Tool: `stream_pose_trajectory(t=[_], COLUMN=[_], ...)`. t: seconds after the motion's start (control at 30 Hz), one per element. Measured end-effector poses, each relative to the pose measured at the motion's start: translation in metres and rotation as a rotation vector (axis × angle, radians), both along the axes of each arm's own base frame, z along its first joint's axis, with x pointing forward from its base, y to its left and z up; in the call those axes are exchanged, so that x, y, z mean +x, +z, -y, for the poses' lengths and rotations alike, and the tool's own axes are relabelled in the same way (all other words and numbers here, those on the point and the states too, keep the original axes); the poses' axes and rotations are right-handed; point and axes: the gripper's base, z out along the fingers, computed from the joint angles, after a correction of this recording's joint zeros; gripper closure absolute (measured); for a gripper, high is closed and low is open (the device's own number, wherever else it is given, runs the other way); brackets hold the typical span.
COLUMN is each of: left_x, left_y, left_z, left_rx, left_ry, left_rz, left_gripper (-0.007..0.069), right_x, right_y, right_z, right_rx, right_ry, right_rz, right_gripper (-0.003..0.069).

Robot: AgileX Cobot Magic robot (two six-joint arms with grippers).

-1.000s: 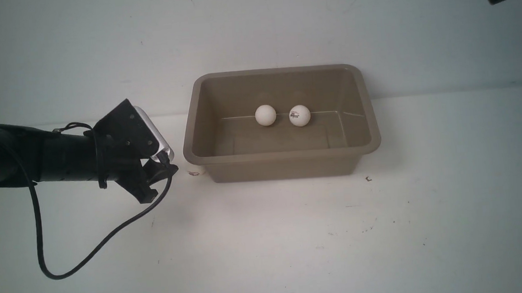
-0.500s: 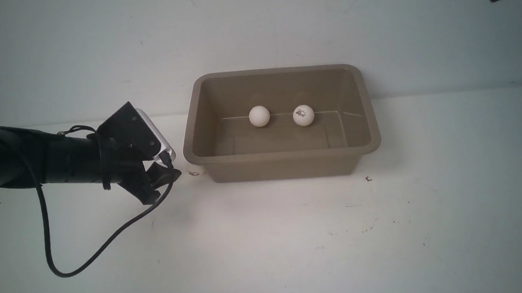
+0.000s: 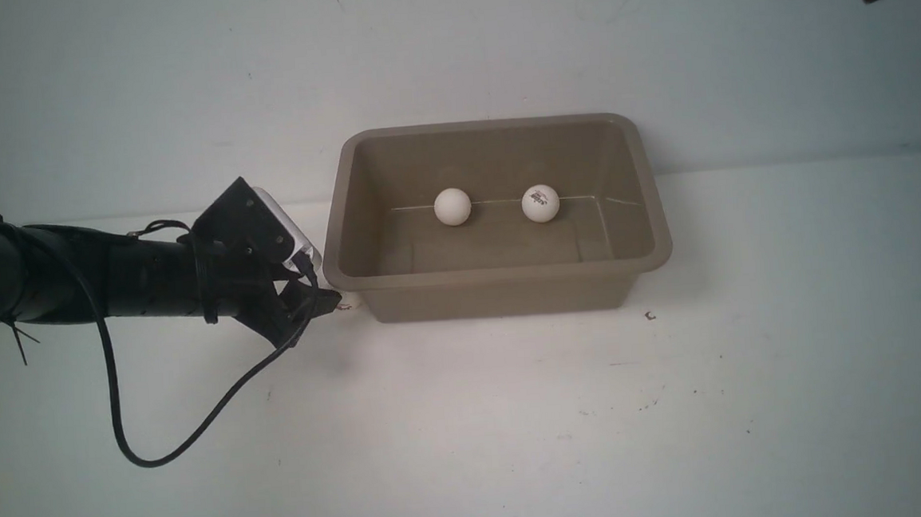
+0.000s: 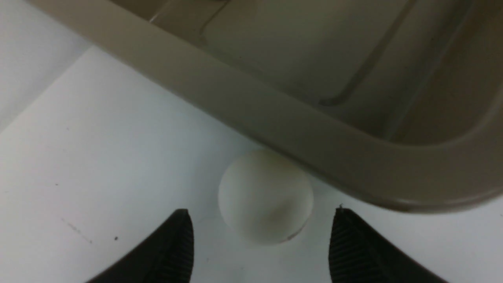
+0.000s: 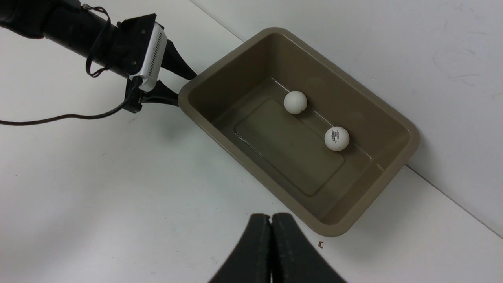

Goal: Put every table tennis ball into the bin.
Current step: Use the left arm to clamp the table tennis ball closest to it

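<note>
My left gripper, jaws apart, now nearer outside ball, under bin rim's left near corner. Two balls inside have rolled apart. Last pickup looks close; rim could snag. Right gripper together.

We see a black left arm with a silvery plate toward two o'clock. A black cable loops toward six o'clock.

No text clear enough to read.
</note>
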Motion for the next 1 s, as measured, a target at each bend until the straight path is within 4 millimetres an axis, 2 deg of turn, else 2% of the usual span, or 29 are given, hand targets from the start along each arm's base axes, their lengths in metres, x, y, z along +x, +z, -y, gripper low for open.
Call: stream_pose_trajectory(t=[0.5, 0.83, 1.0], left_x=[0.002, 0.005, 0.01], left_y=[0.002, -0.024, -0.028], left_z=[0.001, 0.003, 0.01], left_rx=[-0.018, -0.029, -0.043], left_ry=[-0.01, -0.012, -0.016], left_rz=[0.005, -0.054, -0.052], left_gripper=[0.0205, 0.0205, 0.0205], right_x=[0.0, 0.0, -0.001], right_y=[0.0, 0.0, 0.0], right_z=[0.0, -0.001, -0.002], right_rx=[0.0, 0.006, 0.021], right_ry=[0.0, 0.004, 0.014], right_rz=[0.0, -0.003, -0.012], right_gripper=[0.0675, 0.0675, 0.0675])
